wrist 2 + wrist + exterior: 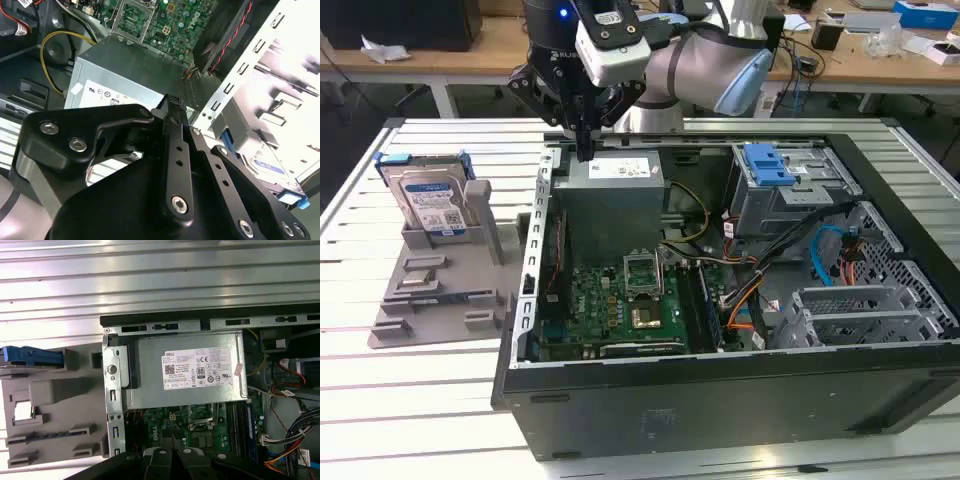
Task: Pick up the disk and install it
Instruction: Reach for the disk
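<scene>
The disk (432,200) stands upright in a grey holder (440,290) on the exterior view's left, outside the open computer case. It is silver with a white-and-blue label and blue side rails. My gripper (584,150) hangs above the case's back left corner, over the edge of the grey power supply (610,175), well to the right of the disk. Its fingers are shut with nothing between them. In the second wrist view the gripper (172,105) is close up and the disk (270,167) lies beyond the case wall. In the first wrist view the disk's blue rail (30,356) sits beside the holder (50,405).
The open case (720,385) holds a green motherboard (620,300), loose cables, and a metal drive cage (790,200) with a blue latch (767,163) at the back right. The slatted metal table (410,400) surrounds it. Desks with clutter stand behind.
</scene>
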`<state>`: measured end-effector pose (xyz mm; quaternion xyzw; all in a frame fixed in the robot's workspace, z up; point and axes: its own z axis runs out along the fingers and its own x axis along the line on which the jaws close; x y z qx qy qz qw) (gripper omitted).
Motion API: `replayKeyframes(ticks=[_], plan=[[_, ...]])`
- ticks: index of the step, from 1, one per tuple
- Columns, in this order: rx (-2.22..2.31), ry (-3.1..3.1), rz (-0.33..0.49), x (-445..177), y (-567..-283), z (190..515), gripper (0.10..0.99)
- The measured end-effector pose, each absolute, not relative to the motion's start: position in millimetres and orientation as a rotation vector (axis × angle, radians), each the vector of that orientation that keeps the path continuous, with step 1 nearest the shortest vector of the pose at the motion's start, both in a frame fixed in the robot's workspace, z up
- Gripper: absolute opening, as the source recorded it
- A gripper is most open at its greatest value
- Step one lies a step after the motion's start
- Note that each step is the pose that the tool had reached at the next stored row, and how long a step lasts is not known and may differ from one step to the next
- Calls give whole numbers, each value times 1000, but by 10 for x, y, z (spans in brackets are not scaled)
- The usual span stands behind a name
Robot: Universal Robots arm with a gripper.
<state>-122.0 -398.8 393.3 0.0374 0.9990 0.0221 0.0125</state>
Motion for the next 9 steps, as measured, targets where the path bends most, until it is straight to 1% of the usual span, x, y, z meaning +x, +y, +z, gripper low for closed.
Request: replayKeyframes(ticks=[9], plan=[[117, 3114, 69, -1467, -3988, 3933, 106]])
